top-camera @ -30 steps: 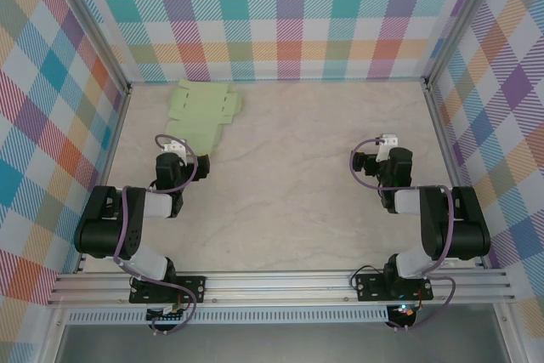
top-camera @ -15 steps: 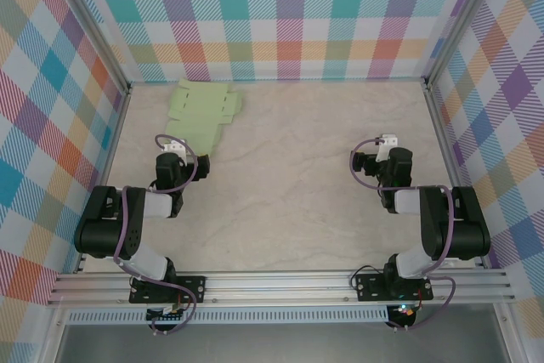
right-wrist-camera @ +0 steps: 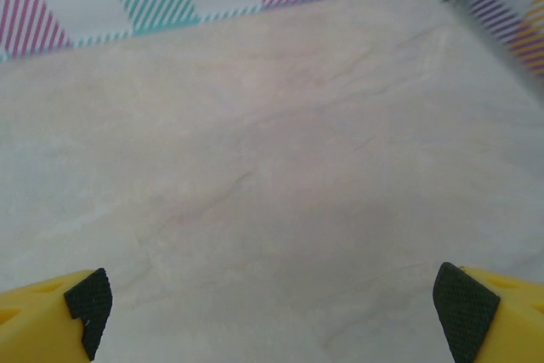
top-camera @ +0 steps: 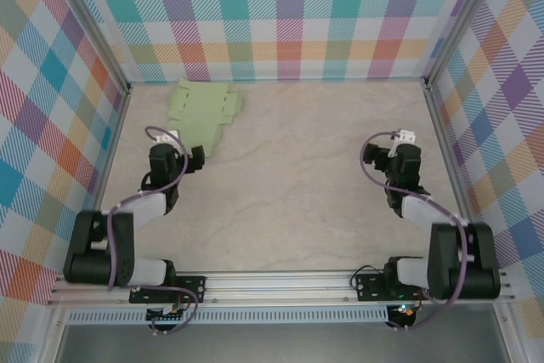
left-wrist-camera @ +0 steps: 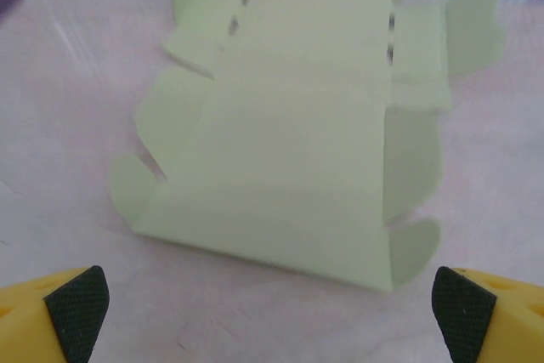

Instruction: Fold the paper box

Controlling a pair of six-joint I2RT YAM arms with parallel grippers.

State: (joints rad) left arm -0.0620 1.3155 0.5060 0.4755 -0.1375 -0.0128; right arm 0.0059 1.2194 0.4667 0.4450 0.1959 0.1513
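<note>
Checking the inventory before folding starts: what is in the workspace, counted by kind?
Paper box, a flat pale-green sheet: 1
Open grippers: 2 (left gripper, right gripper)
Total: 3

Readable text, labels, brands, numbers, signs: none found. Face of pale light-green flat die-cut card paper box [left-wrist-camera: 289, 142]: plain, no print legible. Surface of multicolour plaid wall panels [top-camera: 289, 14]: stripe pattern only, no lettering legible.
</note>
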